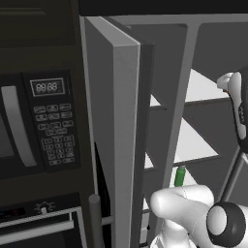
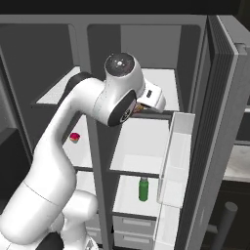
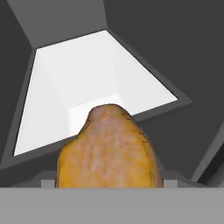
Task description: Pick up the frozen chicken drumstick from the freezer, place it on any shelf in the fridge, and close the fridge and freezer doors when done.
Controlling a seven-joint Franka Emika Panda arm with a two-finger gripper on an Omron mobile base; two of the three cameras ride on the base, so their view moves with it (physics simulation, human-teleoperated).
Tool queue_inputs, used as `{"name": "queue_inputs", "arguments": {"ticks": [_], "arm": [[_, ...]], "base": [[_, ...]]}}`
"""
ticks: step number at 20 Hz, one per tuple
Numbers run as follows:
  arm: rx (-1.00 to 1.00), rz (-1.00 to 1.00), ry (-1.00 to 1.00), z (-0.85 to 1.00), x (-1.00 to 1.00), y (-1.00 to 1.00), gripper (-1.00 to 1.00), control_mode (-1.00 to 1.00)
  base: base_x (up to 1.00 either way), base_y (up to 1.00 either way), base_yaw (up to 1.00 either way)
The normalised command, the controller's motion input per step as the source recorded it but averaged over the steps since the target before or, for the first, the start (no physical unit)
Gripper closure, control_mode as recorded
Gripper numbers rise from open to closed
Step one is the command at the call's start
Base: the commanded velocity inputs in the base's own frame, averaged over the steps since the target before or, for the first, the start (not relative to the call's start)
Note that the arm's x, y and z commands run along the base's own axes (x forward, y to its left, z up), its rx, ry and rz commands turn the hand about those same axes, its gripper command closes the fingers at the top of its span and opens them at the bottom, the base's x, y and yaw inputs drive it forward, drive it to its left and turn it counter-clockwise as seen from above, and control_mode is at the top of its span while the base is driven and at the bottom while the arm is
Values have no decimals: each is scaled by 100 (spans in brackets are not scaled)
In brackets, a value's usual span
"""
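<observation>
A lumpy golden-brown frozen chicken drumstick [image 3: 109,148] loomed large at the bottom of the hand view, its rounded end pointing up. Beyond it lay a flat white rectangular shelf [image 3: 87,74], framed by dark grey compartment walls [image 3: 175,43].

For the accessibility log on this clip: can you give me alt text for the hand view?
A golden-brown chicken drumstick sits close up at the bottom of the frame, at the gripper. Behind it lies a bright white shelf framed by the dark grey walls of the fridge compartment.
</observation>
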Motion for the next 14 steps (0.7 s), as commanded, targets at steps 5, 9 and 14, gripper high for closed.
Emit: {"name": "queue_inputs", "arguments": {"ticks": [5,9,14], "arm": [[0,0,0,-19,96,-19,100,-100],[0,0,0,-18,100,-30,100,-100],[0,0,0,-26,100,-31,100,-100]], "base": [[0,0,0],[0,0,0],[0,0,0]]}}
